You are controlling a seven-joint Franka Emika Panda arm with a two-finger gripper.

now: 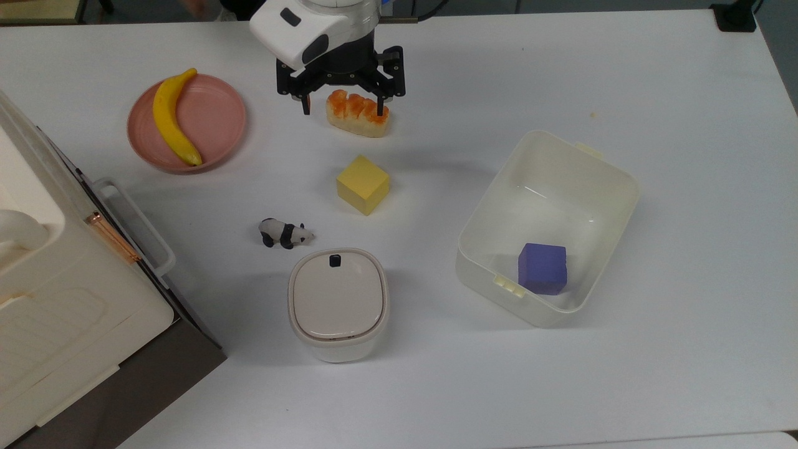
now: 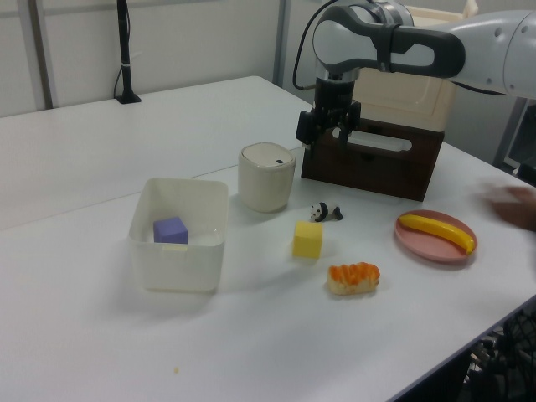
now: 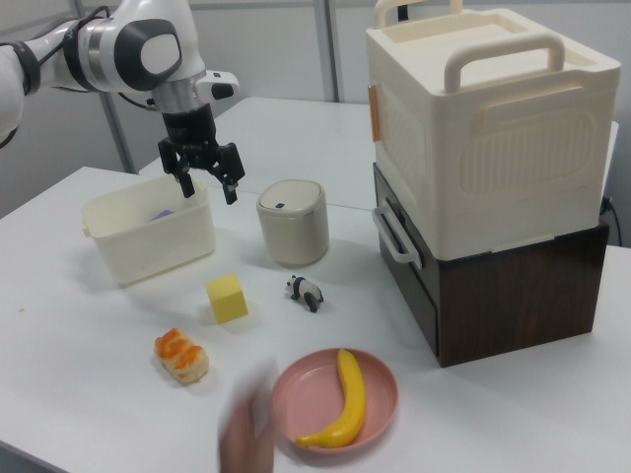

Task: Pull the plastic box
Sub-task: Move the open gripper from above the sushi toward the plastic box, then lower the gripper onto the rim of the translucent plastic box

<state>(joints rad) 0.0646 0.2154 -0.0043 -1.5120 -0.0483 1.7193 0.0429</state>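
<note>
1. Your gripper point(image 1: 341, 105) hangs high with its fingers spread wide, holding nothing.
2. The plastic box point(image 1: 548, 227) (purple cube point(image 1: 543, 268) inside) sits well apart, toward the top view's right.
3. Hook its rim, then pull slowly.

1. The white, jointed Franka arm point(image 3: 118, 44) reaches in from the right view's upper left, its wrist bent so the tool faces down.
2. The black two-finger gripper point(image 3: 206, 182) hangs in the air above the table, its jaws spread wide with nothing between them.
3. A person's blurred hand point(image 3: 246, 434) sits at the right view's bottom edge.
</note>
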